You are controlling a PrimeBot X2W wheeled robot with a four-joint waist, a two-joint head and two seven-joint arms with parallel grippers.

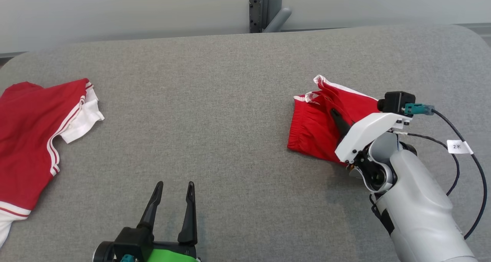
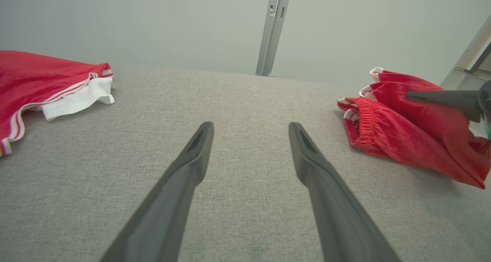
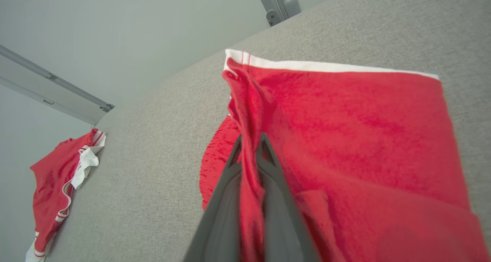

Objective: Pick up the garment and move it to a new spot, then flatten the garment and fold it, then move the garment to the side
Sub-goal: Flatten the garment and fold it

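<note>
- Two claws are in play, and one has the business in hand: the right claw [image 3: 251, 139] is pinched together on a raised ridge of cloth near the middle of the red shorts with white hem trim and a gathered elastic waistband [image 1: 318, 131].
- Those shorts lie doubled over on the grey fabric-covered worktop [image 1: 230, 101]. Much of the cloth is raised off it, hanging from the right claw.
- Over to the left claw [image 1: 175, 185]: its fingers stand wide apart with nothing between them, and it is well apart from the shorts, pointing over bare worktop.
- Far from the shorts, out beyond the left claw, a red jersey with white striped trim [image 1: 27, 139] lies sprawled with nothing touching it.
- My read is that this is a move already under way, with the release just ahead. I can't call for sure whether it opens the job or starts the final shift aside, though the doubled-over shape hints at the latter.
- Next the move calls for setting the shorts down and opening the right claw to let go, since a single-point hold on layered cloth could let the lower layers droop open. The carry should be low and the set-down gentle.
</note>
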